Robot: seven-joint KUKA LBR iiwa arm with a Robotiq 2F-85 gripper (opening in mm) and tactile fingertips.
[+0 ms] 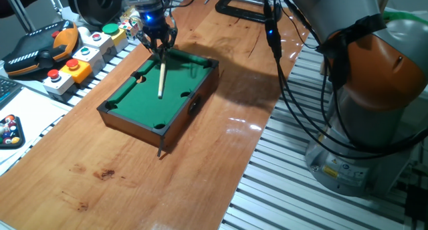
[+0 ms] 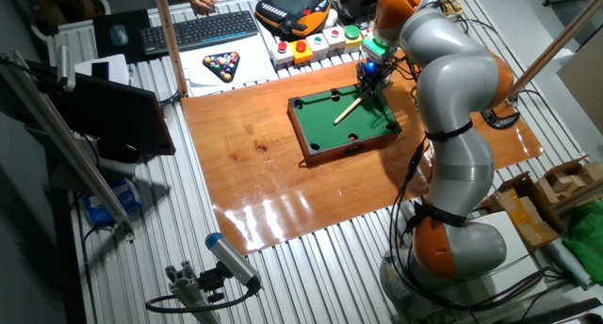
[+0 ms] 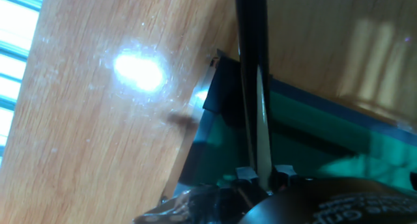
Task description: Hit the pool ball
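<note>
The miniature green-felt pool table (image 1: 137,113) stands on the wooden board; it also shows in the other fixed view (image 2: 332,151). My gripper (image 1: 159,41) hangs over the table's far end, shut on a pale cue stick (image 1: 161,76) that slants down across the felt. The other fixed view shows the gripper (image 2: 369,76) and the cue (image 2: 346,108) too. In the hand view the cue (image 3: 259,120) runs up from between the fingertips (image 3: 284,172), past a table corner. I can make out the red pool ball in the other fixed view.
A black triangle rack of coloured balls (image 1: 9,130) lies left of the board, also visible in the other fixed view (image 2: 223,67). Button boxes (image 1: 81,54) and a teach pendant (image 1: 37,51) sit behind the table. The arm's base (image 1: 364,130) stands at the right.
</note>
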